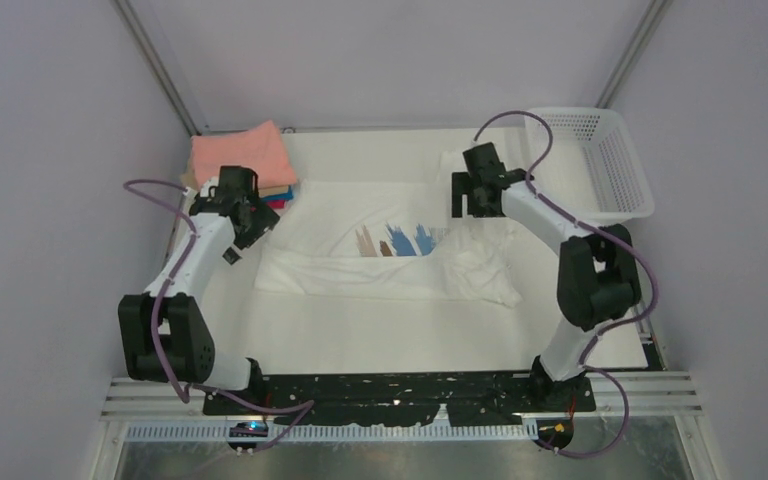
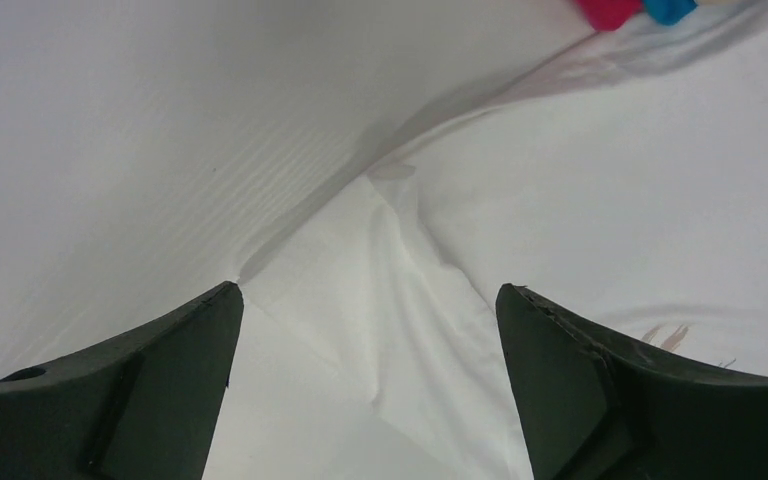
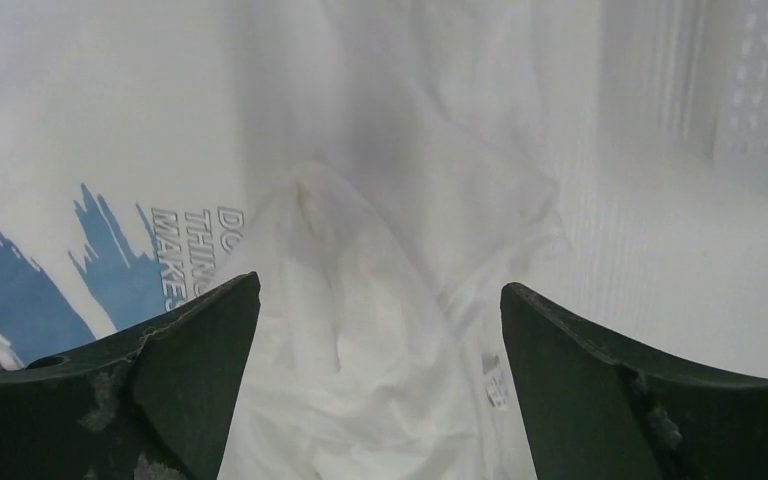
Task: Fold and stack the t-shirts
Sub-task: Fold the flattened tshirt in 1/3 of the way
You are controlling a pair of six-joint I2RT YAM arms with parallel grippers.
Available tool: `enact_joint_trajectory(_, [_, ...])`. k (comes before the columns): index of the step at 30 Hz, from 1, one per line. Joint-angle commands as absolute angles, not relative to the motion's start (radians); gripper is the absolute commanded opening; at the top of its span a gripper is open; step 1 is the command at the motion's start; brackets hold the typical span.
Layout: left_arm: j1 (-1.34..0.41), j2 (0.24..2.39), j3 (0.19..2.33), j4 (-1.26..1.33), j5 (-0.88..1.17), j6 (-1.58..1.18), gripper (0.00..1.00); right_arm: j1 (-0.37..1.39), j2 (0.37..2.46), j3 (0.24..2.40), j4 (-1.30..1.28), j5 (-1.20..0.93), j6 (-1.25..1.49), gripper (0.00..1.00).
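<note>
1. The left gripper (image 1: 248, 222) has its two fingers (image 2: 150, 380) spread wide apart. Nothing is held between them.
2. The white t-shirt (image 2: 580, 220) lies under these fingers. A soft crease in the cloth runs up from the gap between the fingertips. It is not clear if the fingertips touch the cloth.
3. Far past the fingertip on the right in the left wrist view, a bit of a magenta shirt (image 2: 610, 10) and a bit of a blue shirt (image 2: 672, 8) peek in at the top edge.
4. The right gripper (image 1: 470, 195) is wide open too. Its fingers (image 3: 160, 390) hold nothing.
5. A bunched-up, wrinkly part of the white t-shirt sits between and just past the right fingertips.
6. The blue part of the print (image 3: 110, 260), with some grey letters, is beside the finger on the left in the right wrist view.
7. The white basket (image 3: 760, 90) is up past the other finger, well apart from it.
8. From above, the white t-shirt lies on the table (image 1: 360, 340) between the two grippers. Its near edge is folded over into a long band, and the print shows in the middle.
9. A salmon-pink shirt (image 1: 245, 150) tops a pile of folded shirts just behind the left gripper.
</note>
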State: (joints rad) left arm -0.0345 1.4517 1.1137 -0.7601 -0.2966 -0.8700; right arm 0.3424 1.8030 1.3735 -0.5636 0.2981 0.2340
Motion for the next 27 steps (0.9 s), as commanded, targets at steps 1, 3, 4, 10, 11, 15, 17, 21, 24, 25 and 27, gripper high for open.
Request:
enact_joint_trajectory(1, [-0.073, 1.380, 1.034, -0.745, -0.247, -0.803, 1.00, 0.300, 1.506, 1.106, -0.380, 0.151, 0.353, 0.95])
enact_joint_trajectory(3, [-0.081, 1.379, 0.996, -0.701, -0.175, -0.783, 1.00, 0.299, 1.416, 0.971, -0.305, -0.024, 0.371, 0.95])
enact_joint_trajectory(4, [-0.088, 1.381, 0.975, -0.676, -0.154, -0.779, 1.00, 0.301, 1.380, 0.900, -0.281, -0.120, 0.382, 0.95])
enact_joint_trajectory(10, [-0.109, 1.404, 0.918, -0.608, -0.116, -0.758, 1.00, 0.301, 1.410, 0.799, -0.134, -0.229, 0.432, 0.95])
enact_joint_trajectory(11, [-0.109, 1.406, 0.912, -0.604, -0.117, -0.758, 1.00, 0.300, 1.440, 0.808, -0.116, -0.233, 0.433, 0.95])
enact_joint_trajectory(15, [-0.109, 1.423, 0.894, -0.590, -0.120, -0.756, 0.99, 0.301, 1.527, 0.852, -0.082, -0.240, 0.434, 0.95])
enact_joint_trajectory(17, [-0.109, 1.434, 0.890, -0.587, -0.125, -0.756, 1.00, 0.300, 1.560, 0.871, -0.061, -0.246, 0.433, 0.95])
enact_joint_trajectory(21, [-0.109, 1.453, 0.894, -0.594, -0.140, -0.755, 1.00, 0.303, 1.620, 0.905, -0.012, -0.283, 0.457, 0.95])
enact_joint_trajectory(24, [-0.109, 1.455, 0.894, -0.597, -0.147, -0.754, 0.99, 0.317, 1.679, 0.947, 0.055, -0.270, 0.465, 0.95])
enact_joint_trajectory(25, [-0.109, 1.452, 0.893, -0.596, -0.146, -0.755, 1.00, 0.326, 1.694, 0.994, 0.044, -0.248, 0.461, 0.95])
enact_joint_trajectory(27, [-0.110, 1.446, 0.890, -0.596, -0.148, -0.756, 1.00, 0.334, 1.741, 1.073, 0.027, -0.193, 0.465, 0.95])
